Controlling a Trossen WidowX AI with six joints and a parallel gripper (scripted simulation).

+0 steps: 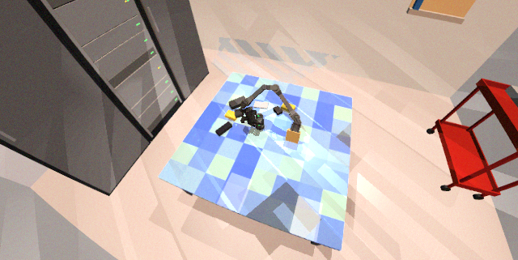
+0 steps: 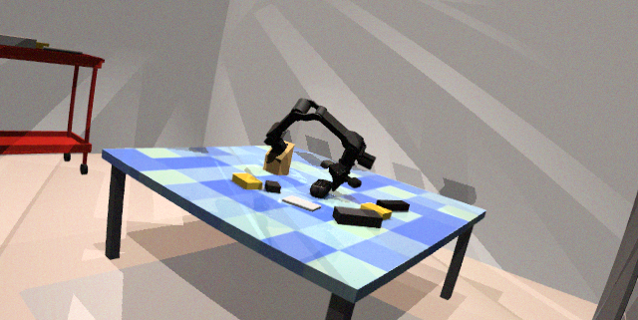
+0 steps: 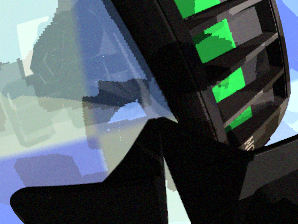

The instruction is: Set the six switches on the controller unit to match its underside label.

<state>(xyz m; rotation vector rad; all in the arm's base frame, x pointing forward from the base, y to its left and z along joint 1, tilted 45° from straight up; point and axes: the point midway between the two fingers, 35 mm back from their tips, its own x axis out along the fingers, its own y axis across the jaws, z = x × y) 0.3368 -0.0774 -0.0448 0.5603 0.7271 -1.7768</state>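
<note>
The dark grey controller unit (image 1: 256, 125) (image 2: 320, 188) (image 3: 166, 36) is on the checkered bench, left of the arm's base. In the top and exterior views it seems tipped up rather than flat. The wrist view shows a row of its rocker switches (image 3: 220, 39), each with a green end and a grey end. I cannot read their numbers. My gripper (image 2: 335, 179) (image 3: 156, 125) is shut and empty. Its dark fingers press against the unit's side rim, just beside the lowest switches. The label is hidden.
A yellow block (image 2: 246, 180), a small dark cube (image 2: 272, 186), a white flat plate (image 2: 301, 202), a large dark block (image 2: 357, 216), another yellow piece (image 2: 377, 208) and a dark bar (image 2: 393, 204) lie around the unit. The arm's tan base (image 2: 279, 160) stands behind them. A server rack (image 1: 101, 49) and a red cart (image 1: 477, 142) flank the bench.
</note>
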